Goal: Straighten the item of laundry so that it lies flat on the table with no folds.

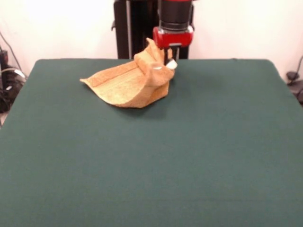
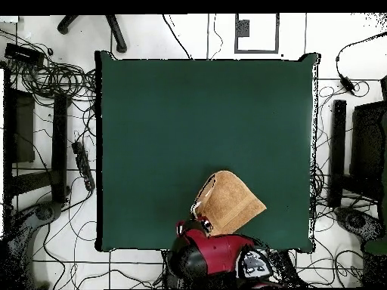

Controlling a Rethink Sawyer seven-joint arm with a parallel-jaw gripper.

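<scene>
Front view shows the gripper (image 1: pixel 171 60) reaching down from the red and black arm (image 1: pixel 175 21) at the towel's (image 1: pixel 132 82) far corner, with the jaws closed on a raised peak of the cloth; that corner is lifted clear of the surface (image 1: pixel 189 156) and stands as a crumpled point just under the red wrist ring. A small white piece (image 1: pixel 171 64) shows right at the pinched spot, but whether it is the towel's label or a fingertip pad cannot be told, and no writing can be read on it. From the held corner the golden-orange towel hangs down and spreads away to the picture's left, its lower edge curled up in a rounded lip and its left tip resting flat on the green cloth. A woven band runs along the towel's upper edge, leading toward the held corner. In the overhead view the towel (image 2: pixel 229 200) lies close to the surface's (image 2: pixel 189 113) edge nearest the robot's base, right of that edge's middle, with one side folded over in a pale strip toward the arm (image 2: pixel 208 253). There the arm covers the corner nearest it, but the gripper's fingers can be seen in that view.
</scene>
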